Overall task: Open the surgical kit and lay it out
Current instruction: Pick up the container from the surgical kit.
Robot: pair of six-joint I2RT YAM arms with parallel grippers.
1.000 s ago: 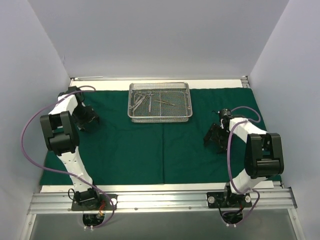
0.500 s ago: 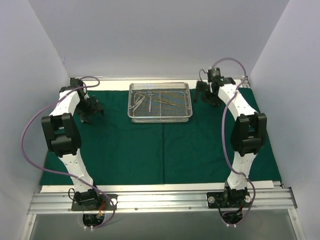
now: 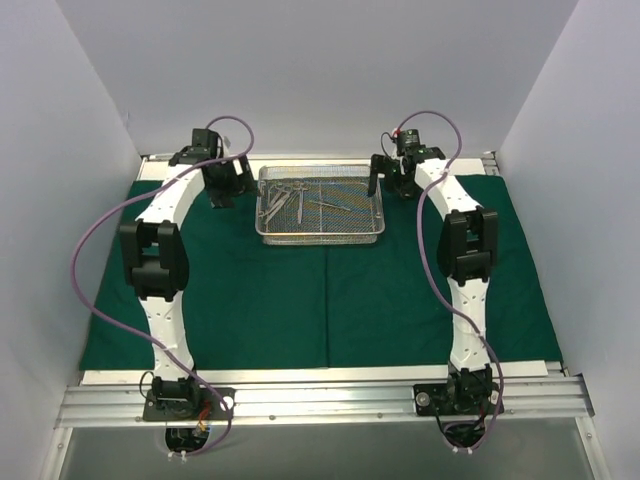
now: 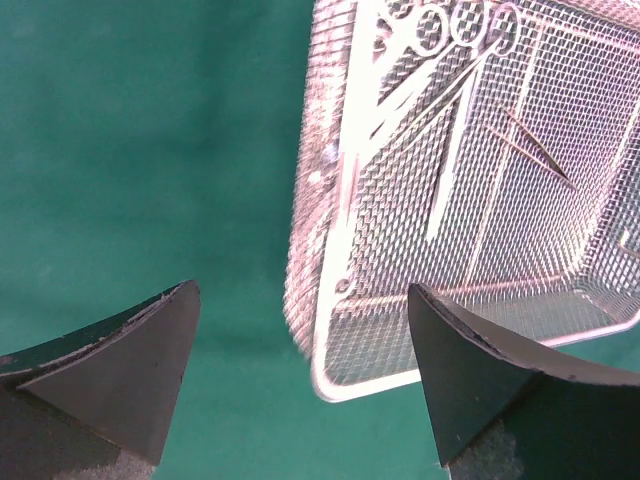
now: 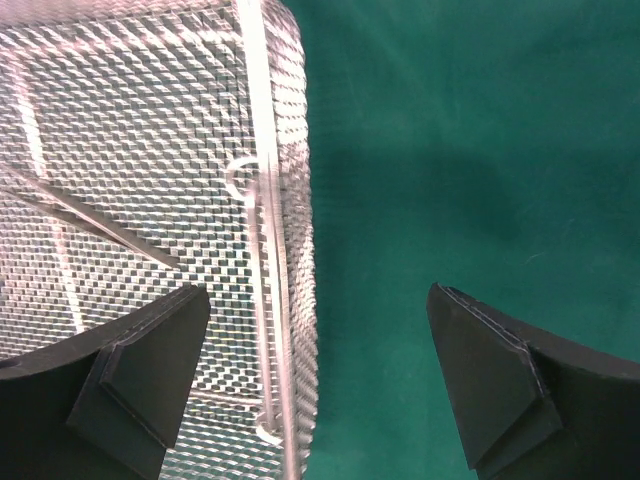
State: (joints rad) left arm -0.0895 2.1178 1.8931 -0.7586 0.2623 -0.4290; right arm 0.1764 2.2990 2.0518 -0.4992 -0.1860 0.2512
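Note:
The dark green cloth (image 3: 250, 300) lies spread flat over the table. On its far middle stands the silver wire-mesh tray (image 3: 320, 238), with scissors (image 3: 285, 195) and tweezers (image 3: 330, 205) inside. My left gripper (image 3: 226, 186) hovers at the tray's left end, open. In the left wrist view the gripper (image 4: 305, 340) straddles a tray corner (image 4: 335, 385), with scissors (image 4: 440, 40) and tweezers (image 4: 535, 150) beyond. At the tray's right end my right gripper (image 3: 385, 180) is open too. The right wrist view has the gripper (image 5: 315, 350) astride the tray's side wall (image 5: 290, 250), nothing gripped.
White walls close in the left (image 3: 60, 150), right (image 3: 590, 150) and back. An aluminium rail (image 3: 320, 400) with both arm bases runs along the near edge. A centre crease (image 3: 327, 310) crosses the cloth.
Both arms have swung from the cloth's sides up to the far end, arriving at the tray's left and right ends. Both pairs of jaws have spread wider.

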